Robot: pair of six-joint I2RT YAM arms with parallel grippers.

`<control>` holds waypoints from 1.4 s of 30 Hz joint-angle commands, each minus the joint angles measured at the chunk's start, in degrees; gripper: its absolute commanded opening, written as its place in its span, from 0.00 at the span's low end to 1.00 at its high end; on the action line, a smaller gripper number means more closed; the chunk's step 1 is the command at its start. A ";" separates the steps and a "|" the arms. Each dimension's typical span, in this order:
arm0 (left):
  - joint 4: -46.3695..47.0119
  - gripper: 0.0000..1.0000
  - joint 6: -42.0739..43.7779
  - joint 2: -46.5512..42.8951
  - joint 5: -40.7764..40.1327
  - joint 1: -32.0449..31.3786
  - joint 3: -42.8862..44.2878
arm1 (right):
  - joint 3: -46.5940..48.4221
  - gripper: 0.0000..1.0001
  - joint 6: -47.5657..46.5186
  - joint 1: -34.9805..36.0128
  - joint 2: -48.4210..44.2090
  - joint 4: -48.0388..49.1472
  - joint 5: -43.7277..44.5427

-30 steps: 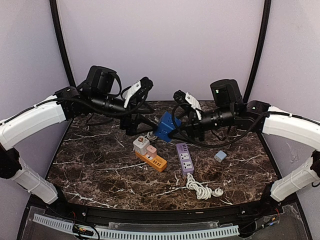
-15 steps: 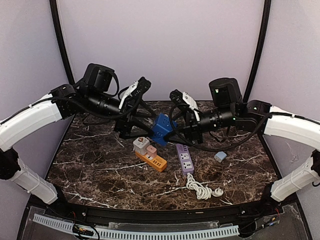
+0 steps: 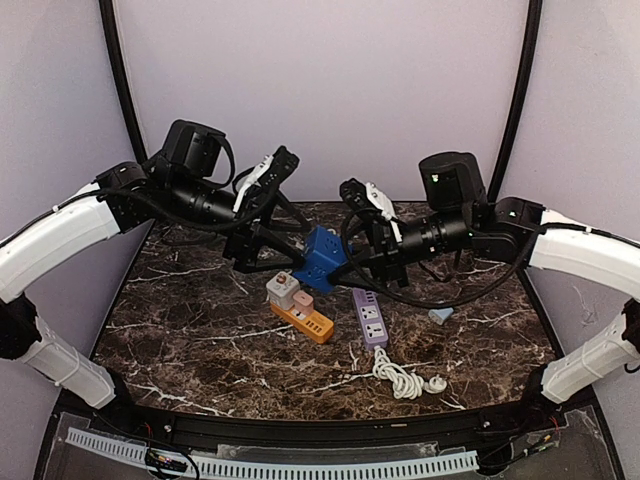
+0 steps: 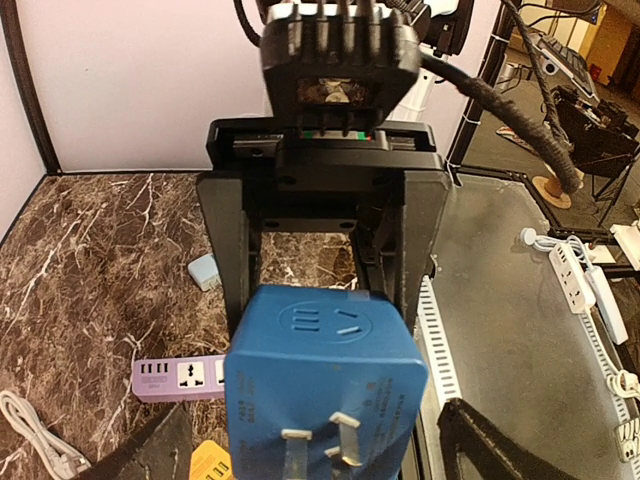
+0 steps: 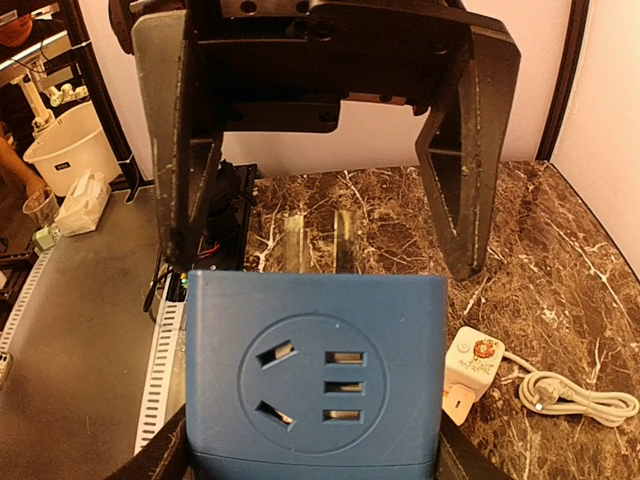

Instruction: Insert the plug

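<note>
The plug is a blue cube point(image 3: 320, 258) with metal prongs point(image 4: 325, 440) on one face and sockets point(image 5: 315, 385) on another. It hangs in the air over the back of the table. My right gripper point(image 3: 345, 265) is shut on it, one finger point(image 4: 225, 250) on each side. My left gripper point(image 3: 285, 255) faces it from the left with its jaws wide apart. In the left wrist view the cube point(image 4: 320, 370) lies between my left fingers point(image 4: 490, 440), with a small gap on each side. The right wrist view shows the left fingers point(image 5: 460, 180) spread beyond the cube.
Below the cube, an orange power strip point(image 3: 308, 318) carries a white cube adapter point(image 3: 283, 289) and a pink one point(image 3: 303, 299). A purple strip point(image 3: 369, 315) with a coiled white cable point(image 3: 405, 378) lies to its right. A small light-blue adapter point(image 3: 440, 314) sits further right.
The right gripper carried the blue cube left toward the left gripper. The left fingers now reach around it and have narrowed slightly.
</note>
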 commanded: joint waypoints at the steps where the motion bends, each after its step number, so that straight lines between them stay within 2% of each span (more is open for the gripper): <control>1: -0.92 0.87 -0.24 -0.35 -1.71 -0.22 0.15 | -0.55 0.38 -2.30 0.52 -1.37 1.91 -1.58; 25: -1.61 0.90 -0.56 -0.75 -3.18 -1.73 -3.08 | -1.50 0.36 -2.22 0.54 1.25 4.45 -2.53; 37: -1.39 0.85 -0.26 -0.03 -4.98 -2.38 -3.36 | -1.31 0.34 -1.16 0.67 1.16 3.50 -2.18; 42: -1.19 0.78 0.12 0.76 -4.57 -2.66 -3.03 | -1.54 0.34 -0.46 0.76 1.10 3.57 -2.11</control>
